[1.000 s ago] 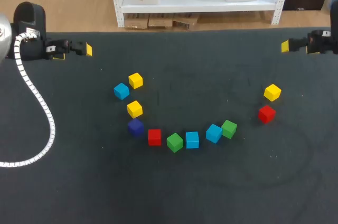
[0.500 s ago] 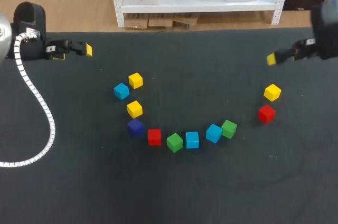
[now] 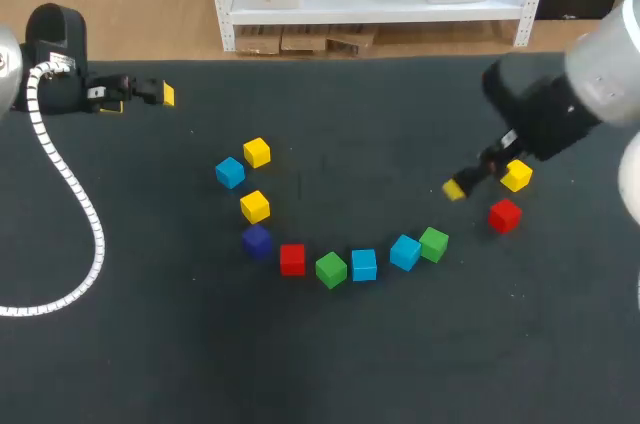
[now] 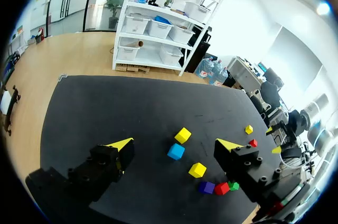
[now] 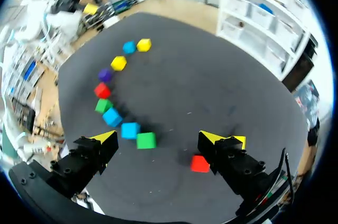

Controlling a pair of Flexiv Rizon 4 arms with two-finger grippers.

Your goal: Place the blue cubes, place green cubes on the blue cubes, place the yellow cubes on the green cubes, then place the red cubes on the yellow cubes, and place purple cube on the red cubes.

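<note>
Eleven cubes lie in a loose arc on the dark table [image 3: 330, 364]. From the left run a yellow cube [image 3: 257, 152], blue cube [image 3: 230, 172], yellow cube [image 3: 255, 206], purple cube [image 3: 257, 240], red cube [image 3: 292, 259], green cube [image 3: 331, 269], two blue cubes [image 3: 364, 264] [image 3: 405, 252] and a green cube [image 3: 434, 244]. A red cube [image 3: 505, 215] and yellow cube [image 3: 516, 176] sit apart at the right. My right gripper [image 3: 478, 176] [image 5: 157, 138] hangs open above the table beside that yellow cube. My left gripper [image 3: 140, 99] [image 4: 175, 143] stays open at the far left, holding nothing.
A white ribbed cable [image 3: 85, 214] loops from my left arm across the table's left side. The table's far edge [image 3: 340, 61] runs behind the arc. The mat in front of the cubes is bare.
My right arm has swung in from the far right corner toward the middle and down, ending near the right yellow and red cubes. The left arm and all cubes stayed put.
</note>
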